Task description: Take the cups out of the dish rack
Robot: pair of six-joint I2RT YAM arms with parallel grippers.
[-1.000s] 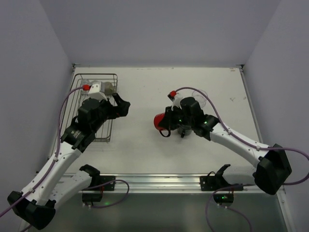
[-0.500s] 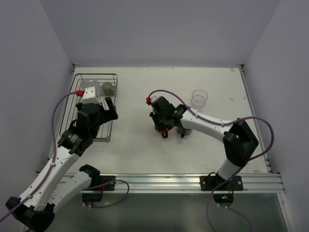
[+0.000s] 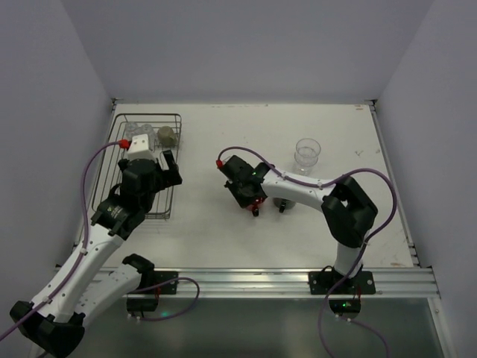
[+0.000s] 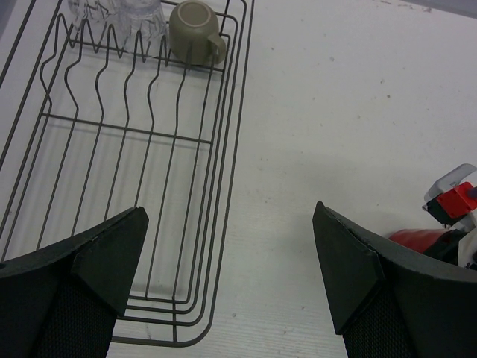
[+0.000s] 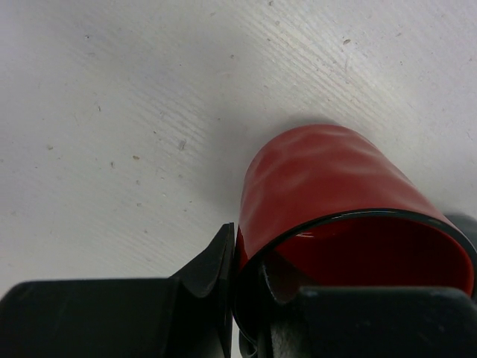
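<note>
The dish rack [image 3: 127, 171] stands at the left of the table. At its far end it holds clear tumblers [image 3: 139, 133] and a greyish-tan cup [image 3: 167, 136]. The left wrist view shows the rack [image 4: 127, 149], the tan cup [image 4: 192, 31] and the tumblers [image 4: 119, 15]. My left gripper [image 3: 170, 165] is open and empty above the rack's right edge [image 4: 231, 224]. My right gripper [image 3: 250, 195] is shut on the red mug [image 3: 259, 200] at mid-table. In the right wrist view one finger is outside and one inside the mug's [image 5: 320, 179] rim, and the mug lies tilted low over the table.
A clear tumbler [image 3: 307, 153] stands upright on the table at the right. A small dark thing [image 3: 282, 203] shows partly under the right arm. The red mug also shows at the right edge of the left wrist view [image 4: 421, 239].
My right arm has come down at mid-table, carrying the red mug with it. My left gripper has drawn back to the rack's right edge and stays open.
</note>
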